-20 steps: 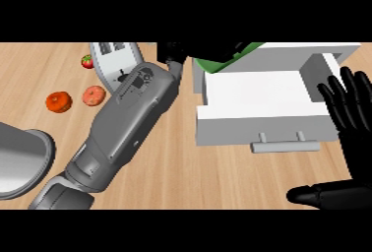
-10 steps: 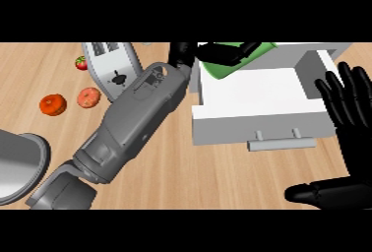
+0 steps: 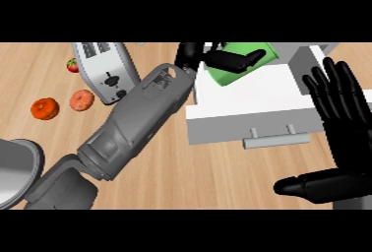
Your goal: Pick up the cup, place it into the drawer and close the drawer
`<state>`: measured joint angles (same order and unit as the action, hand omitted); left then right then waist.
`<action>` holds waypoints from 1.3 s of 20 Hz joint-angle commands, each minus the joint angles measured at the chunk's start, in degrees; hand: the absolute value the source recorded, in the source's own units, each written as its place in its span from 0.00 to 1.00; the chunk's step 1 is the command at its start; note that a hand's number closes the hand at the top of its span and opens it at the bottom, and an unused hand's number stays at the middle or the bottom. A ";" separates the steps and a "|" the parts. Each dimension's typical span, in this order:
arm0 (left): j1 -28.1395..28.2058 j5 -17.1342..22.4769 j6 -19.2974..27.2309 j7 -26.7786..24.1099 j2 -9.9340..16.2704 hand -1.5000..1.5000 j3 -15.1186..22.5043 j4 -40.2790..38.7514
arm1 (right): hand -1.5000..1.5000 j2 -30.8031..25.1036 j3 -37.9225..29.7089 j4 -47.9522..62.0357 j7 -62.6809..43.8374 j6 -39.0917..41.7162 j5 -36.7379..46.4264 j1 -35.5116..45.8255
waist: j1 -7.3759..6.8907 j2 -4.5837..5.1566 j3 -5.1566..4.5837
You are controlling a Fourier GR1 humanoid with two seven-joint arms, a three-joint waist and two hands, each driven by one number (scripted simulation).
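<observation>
The left arm stretches diagonally from the lower left corner up across the worktop (image 3: pixel 160 167), its grey forearm ending at the drawer's (image 3: pixel 247 106) far left corner. There the left hand (image 3: pixel 229 59) has its black fingers and thumb curled round the green cup (image 3: pixel 247 66), which lies tilted in the grip above the back of the open drawer, near the worktop's far edge. Whether the cup touches the drawer's floor cannot be told.

The right hand (image 3: pixel 341 113) stands at the right edge, fingers straight and spread, pointing up, thumb stretched out to the left low down; it holds nothing and rests just beside the drawer's right side.

The drawer is white, pulled out, with a grey handle (image 3: pixel 276 140) on its near front.

On the wooden worktop's left part a toaster (image 3: pixel 105 71) stands near the far edge, a strawberry (image 3: pixel 72 65) just left of it. Nearer, a doughnut (image 3: pixel 81 100) and an orange (image 3: pixel 45 108) lie side by side. A grey pot (image 3: pixel 15 170) shows at the left edge.
</observation>
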<state>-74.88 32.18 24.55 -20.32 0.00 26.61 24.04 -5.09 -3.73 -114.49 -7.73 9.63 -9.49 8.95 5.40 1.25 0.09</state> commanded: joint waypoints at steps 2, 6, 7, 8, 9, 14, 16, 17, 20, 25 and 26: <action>-0.10 1.07 3.36 2.30 0.00 1.00 6.82 -1.05 | 0.00 0.21 0.81 1.58 0.13 0.56 -0.60 2.60 | 1.53 0.31 0.05; -2.21 2.00 3.80 3.17 0.00 0.00 7.72 -2.36 | 0.00 0.47 0.56 1.86 2.99 1.62 -0.72 -0.04 | 1.42 0.42 0.06; -1.88 2.62 5.30 3.43 0.00 0.00 8.63 -1.27 | 0.00 1.28 0.91 0.39 0.51 0.14 -1.35 1.16 | 2.01 0.38 0.04; 1.64 3.85 5.71 0.70 0.00 0.00 9.03 0.30 | 0.00 0.73 0.71 0.95 0.71 0.31 -0.85 1.85 | 1.74 0.41 0.01; -2.04 4.57 3.75 1.86 0.00 0.00 7.36 -0.88 | 0.00 0.20 0.23 1.21 0.98 0.62 -1.03 2.77 | 0.99 0.34 0.00; -1.11 9.33 2.93 -2.07 0.00 0.00 6.57 3.02 | 0.00 0.57 -0.44 -0.06 -0.42 1.59 -5.11 1.16 | 0.58 0.05 -0.01; -0.01 11.76 3.11 -3.83 0.00 0.00 6.06 5.31 | 0.00 0.29 -1.01 2.84 0.13 2.61 -6.47 2.41 | -0.26 -0.03 -0.01; 1.17 11.49 -0.83 -7.43 0.00 0.00 4.06 4.85 | 0.00 0.68 -0.16 -1.10 -0.64 2.36 -5.92 -1.87 | -1.47 -0.48 -0.06; -0.07 13.20 -0.53 -8.17 0.00 0.00 2.13 5.69 | 0.00 -2.82 -5.80 0.05 -1.61 4.52 -11.42 -0.97 | -2.63 -0.73 -0.05; 4.78 12.81 -0.78 -3.76 1.94 0.00 0.05 12.56 | 1.00 -3.24 -3.60 -6.71 -3.90 5.30 -10.98 -5.06 | -5.33 -1.67 -0.11; 6.03 12.84 -0.16 -2.72 3.84 0.00 0.18 15.18 | 1.00 -4.19 -3.85 -5.96 0.19 8.56 -9.09 -8.65 | -5.79 -1.86 -0.09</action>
<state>-71.94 44.72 23.76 -25.32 1.20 27.93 33.54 -7.79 -7.22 -118.02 -9.36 15.03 -19.13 5.26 1.32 0.02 0.01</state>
